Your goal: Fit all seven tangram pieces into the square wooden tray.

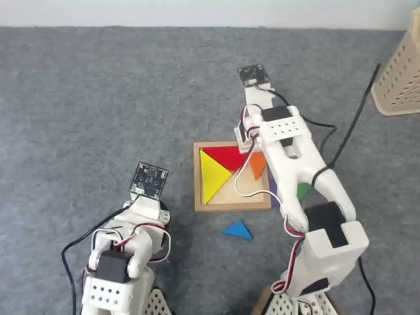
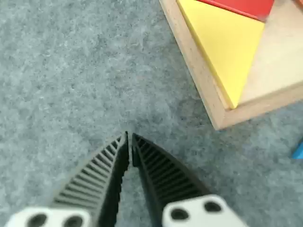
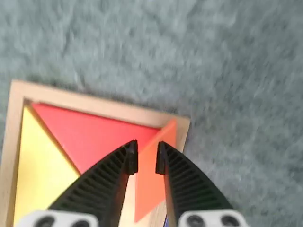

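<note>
The square wooden tray (image 1: 199, 197) lies mid-table with a yellow triangle (image 1: 212, 176) and a red triangle (image 1: 227, 157) set in it. An orange triangle (image 3: 149, 184) lies tilted at the tray's right side, its tip over the rim (image 3: 181, 124). My right gripper (image 3: 147, 153) hovers just above that piece, open by a narrow gap with orange showing between the fingers. A blue triangle (image 1: 237, 230) rests on the carpet in front of the tray. A green piece (image 1: 302, 191) and a purple piece (image 1: 272, 190) peek out from under the right arm. My left gripper (image 2: 129, 138) is shut and empty, over the carpet beside the tray's near left corner (image 2: 218, 116).
Grey carpet covers the table. A beige slotted basket (image 1: 401, 72) stands at the far right edge. The right arm's cables (image 1: 348, 131) trail over the carpet right of the tray. Open carpet stretches to the left and behind the tray.
</note>
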